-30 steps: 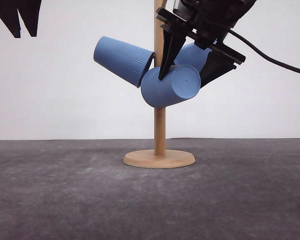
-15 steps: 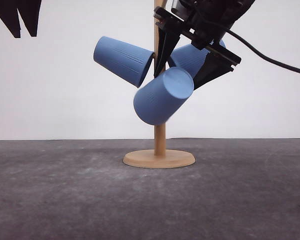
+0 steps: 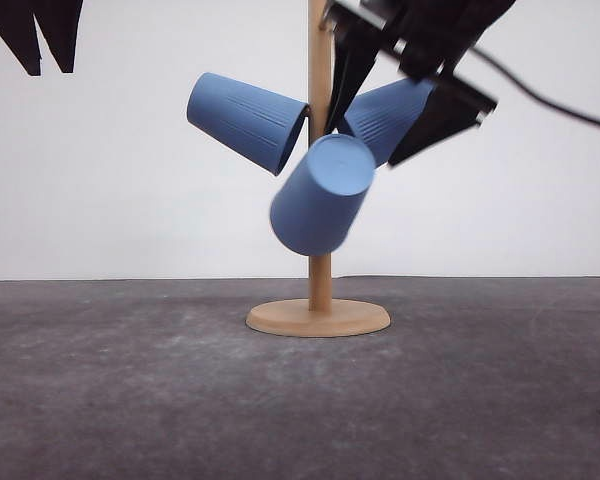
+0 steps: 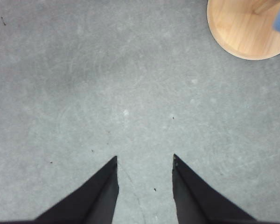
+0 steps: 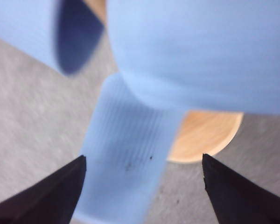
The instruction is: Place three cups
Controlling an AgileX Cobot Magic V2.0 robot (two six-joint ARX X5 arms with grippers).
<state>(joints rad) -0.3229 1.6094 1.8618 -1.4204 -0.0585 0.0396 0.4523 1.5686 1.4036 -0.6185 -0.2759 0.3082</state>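
Observation:
Three light-blue ribbed cups hang on a wooden stand [image 3: 318, 318]. One cup [image 3: 245, 120] tilts out to the left, another [image 3: 385, 115] to the right, and the third [image 3: 322, 195] hangs low at the front, base toward the camera. My right gripper [image 3: 361, 147] is open just above the front cup, its fingers straddling the right cup without touching it. In the right wrist view the gripper [image 5: 141, 161] is spread wide, with the front cup [image 5: 126, 158] below it and the right cup [image 5: 200, 51] close by. My left gripper [image 3: 48, 70] hangs open, high at the far left.
The stand's pole [image 3: 320, 60] rises between the cups, close to my right fingers. The left wrist view shows my left gripper [image 4: 144, 158] over grey table [image 4: 84, 84], with the stand's round base [image 4: 245, 32] off to one side.
The front cup has dropped out of my right fingers and swung down to hang steeper on the stand. My right gripper has risen slightly. The left arm has not moved.

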